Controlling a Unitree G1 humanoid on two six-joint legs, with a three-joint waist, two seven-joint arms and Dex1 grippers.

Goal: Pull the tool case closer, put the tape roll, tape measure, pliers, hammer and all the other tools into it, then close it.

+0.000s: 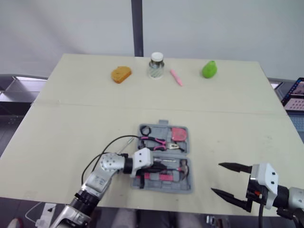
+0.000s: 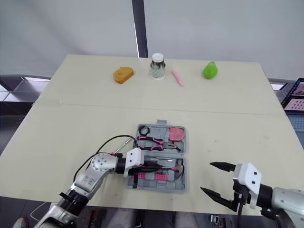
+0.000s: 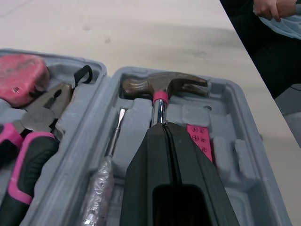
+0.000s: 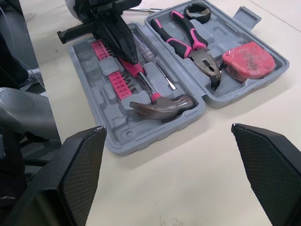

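Note:
The grey tool case (image 4: 136, 134) lies open near the table's front edge. Its far half holds the black tape roll (image 4: 197, 10), pink-handled pliers (image 4: 190, 42) and pink tape measure (image 4: 249, 59). The near half holds the hammer (image 3: 164, 87), a screwdriver (image 3: 115, 136) and a pink bit strip (image 4: 115, 77). My left gripper (image 3: 160, 127) is shut, fingers pressed together right over the hammer's handle, pointing at its head. To the right of the case, my right gripper (image 1: 216, 178) stands open over bare table, holding nothing.
Along the far edge sit an orange sponge (image 1: 121, 74), a glass jar (image 1: 156, 65), a pink pen (image 1: 176, 77) and a green pear-shaped object (image 1: 209, 69). A black cable (image 1: 116, 142) loops left of the case. A person's hand (image 3: 273, 9) shows beyond the table's edge.

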